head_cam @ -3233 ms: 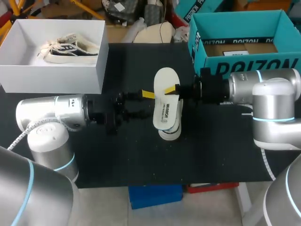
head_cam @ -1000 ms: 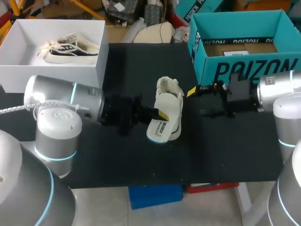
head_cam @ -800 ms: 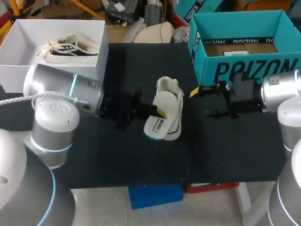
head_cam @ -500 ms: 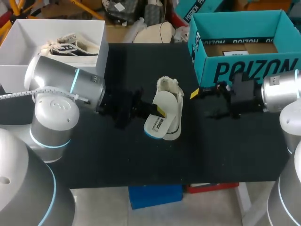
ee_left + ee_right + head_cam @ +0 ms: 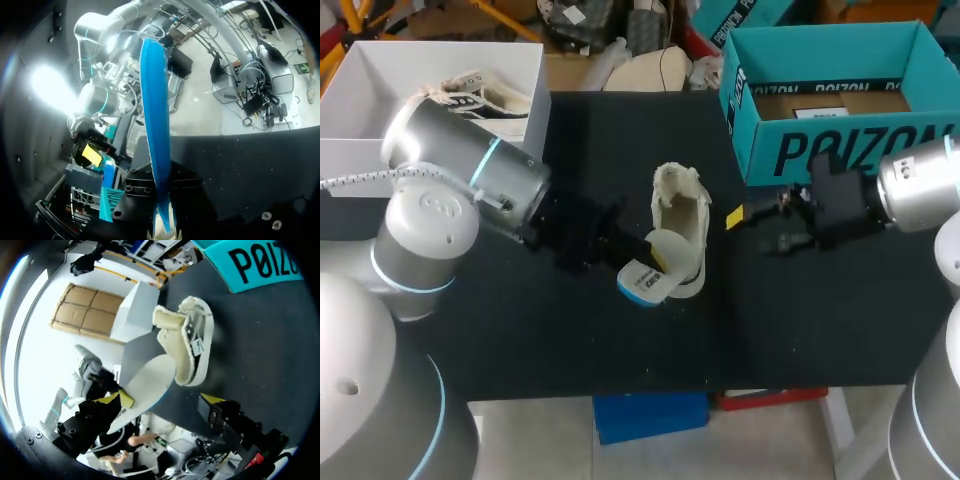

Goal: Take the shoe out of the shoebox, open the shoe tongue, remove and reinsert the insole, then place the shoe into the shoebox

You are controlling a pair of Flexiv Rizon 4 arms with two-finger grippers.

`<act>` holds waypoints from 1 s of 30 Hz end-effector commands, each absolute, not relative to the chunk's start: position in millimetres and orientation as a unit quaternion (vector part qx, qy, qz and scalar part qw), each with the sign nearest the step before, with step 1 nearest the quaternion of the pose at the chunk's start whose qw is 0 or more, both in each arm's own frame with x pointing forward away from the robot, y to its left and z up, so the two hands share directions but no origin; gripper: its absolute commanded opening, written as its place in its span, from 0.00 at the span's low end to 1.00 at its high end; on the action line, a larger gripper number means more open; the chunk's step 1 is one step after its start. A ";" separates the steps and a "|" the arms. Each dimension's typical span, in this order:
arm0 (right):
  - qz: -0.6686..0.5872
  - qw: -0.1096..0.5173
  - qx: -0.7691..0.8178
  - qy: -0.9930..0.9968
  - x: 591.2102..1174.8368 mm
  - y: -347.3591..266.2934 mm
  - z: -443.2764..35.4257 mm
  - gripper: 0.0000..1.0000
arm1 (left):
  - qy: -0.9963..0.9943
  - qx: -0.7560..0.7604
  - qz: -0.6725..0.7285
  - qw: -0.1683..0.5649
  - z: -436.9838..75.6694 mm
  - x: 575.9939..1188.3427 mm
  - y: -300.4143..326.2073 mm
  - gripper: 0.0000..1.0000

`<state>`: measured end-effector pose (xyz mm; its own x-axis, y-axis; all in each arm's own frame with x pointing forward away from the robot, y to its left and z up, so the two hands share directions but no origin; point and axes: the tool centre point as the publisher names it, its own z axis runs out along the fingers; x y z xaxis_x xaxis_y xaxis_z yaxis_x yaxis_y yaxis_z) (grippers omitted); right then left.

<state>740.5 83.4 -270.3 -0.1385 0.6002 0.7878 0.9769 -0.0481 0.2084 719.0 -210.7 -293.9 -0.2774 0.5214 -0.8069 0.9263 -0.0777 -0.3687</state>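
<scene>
Now left gripper [image 5: 653, 262] pinching blue-bottomed insole [image 5: 644, 279] just left of frame centre; insole slants up-right, far end at opening of white shoe [image 5: 684, 212]. Shoe's long axis runs up-down on tabletop [image 5: 570, 340]. Right gripper [image 5: 752, 228] spread, empty, right of shoe; left arm nearer

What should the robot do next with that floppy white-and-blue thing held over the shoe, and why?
Probably the left tool should tip the insole flatter and slide it into the shoe. It pinches the insole's side edge near the middle, holding it in the air over the shoe, while the other end is not yet inside. The right tool hangs open, apart from the shoe.
</scene>
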 end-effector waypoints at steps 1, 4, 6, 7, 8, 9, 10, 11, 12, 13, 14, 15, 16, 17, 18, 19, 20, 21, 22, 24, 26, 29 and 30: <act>-0.390 0.232 -0.599 -0.660 728.2 66.5 -260.7 1.00 | 0.651 0.574 -0.457 0.196 -292.1 720.7 -214.8 0.00; -0.387 0.215 -0.604 -0.663 723.7 56.9 -261.3 1.00 | 0.652 0.572 -0.460 0.189 -291.1 718.3 -218.6 0.00; -0.387 0.215 -0.604 -0.663 723.7 56.9 -261.3 1.00 | 0.657 0.589 -0.434 0.183 -290.0 716.4 -220.2 0.00; -0.387 0.215 -0.604 -0.663 723.7 56.9 -261.3 1.00 | 0.661 0.591 -0.428 0.176 -290.4 716.0 -220.2 0.00; -0.387 0.215 -0.604 -0.663 723.7 56.9 -261.3 1.00 | 0.666 0.597 -0.415 0.169 -290.2 714.6 -220.0 0.00; -0.387 0.215 -0.604 -0.663 723.7 56.9 -261.3 1.00 | 0.668 0.604 -0.401 0.166 -290.7 713.9 -218.8 0.00; -0.387 0.215 -0.604 -0.663 723.7 56.9 -261.3 1.00 | 0.671 0.603 -0.400 0.162 -290.7 713.2 -218.0 0.00; -0.387 0.215 -0.604 -0.663 723.7 56.9 -261.3 1.00 | 0.676 0.604 -0.391 0.159 -290.9 712.4 -216.6 0.00; -0.387 0.215 -0.604 -0.663 723.7 56.9 -261.3 1.00 | 0.682 0.609 -0.375 0.153 -291.9 712.3 -214.3 0.00; -0.387 0.215 -0.604 -0.663 723.7 56.9 -261.3 1.00 | 0.686 0.607 -0.373 0.148 -293.0 711.6 -212.5 0.00; -0.387 0.215 -0.604 -0.663 723.7 56.9 -261.3 1.00 | 0.690 0.608 -0.366 0.143 -294.0 710.1 -211.4 0.00; -0.387 0.215 -0.604 -0.663 723.7 56.9 -261.3 1.00 | 0.691 0.615 -0.354 0.138 -296.2 709.8 -209.8 0.00; -0.387 0.215 -0.604 -0.663 723.7 56.9 -261.3 1.00 | 0.693 0.612 -0.356 0.134 -298.2 709.1 -209.1 0.00; -0.387 0.215 -0.604 -0.663 723.7 56.9 -261.3 1.00 | 0.696 0.613 -0.352 0.129 -301.7 709.1 -208.0 0.00; -0.387 0.215 -0.604 -0.663 723.7 56.9 -261.3 1.00 | 0.696 0.617 -0.345 0.126 -305.4 709.7 -206.5 0.00; -0.387 0.215 -0.604 -0.663 723.7 56.9 -261.3 1.00 | 0.696 0.611 -0.356 0.123 -308.7 710.1 -206.0 0.00; -0.387 0.215 -0.604 -0.663 723.7 56.9 -261.3 1.00 | 0.696 0.611 -0.356 0.123 -312.6 711.2 -205.8 0.00; -0.387 0.215 -0.604 -0.663 723.7 56.9 -261.3 1.00 | 0.695 0.615 -0.352 0.123 -316.8 713.3 -205.2 0.00; -0.387 0.215 -0.604 -0.663 723.7 56.9 -261.3 1.00 | 0.693 0.613 -0.359 0.122 -319.8 714.8 -205.9 0.00; -0.387 0.215 -0.604 -0.663 723.7 56.9 -261.3 1.00 | 0.692 0.619 -0.352 0.122 -325.9 718.6 -207.6 0.00; -0.387 0.215 -0.604 -0.663 723.7 56.9 -261.3 1.00 | 0.684 0.623 -0.357 0.129 -328.9 722.1 -212.2 0.00; -0.387 0.215 -0.604 -0.663 723.7 56.9 -261.3 1.00 | 0.677 0.628 -0.361 0.133 -331.8 727.5 -218.9 0.00; -0.387 0.215 -0.604 -0.663 723.7 56.9 -261.3 1.00 | 0.675 0.628 -0.362 0.135 -333.1 729.7 -221.6 0.00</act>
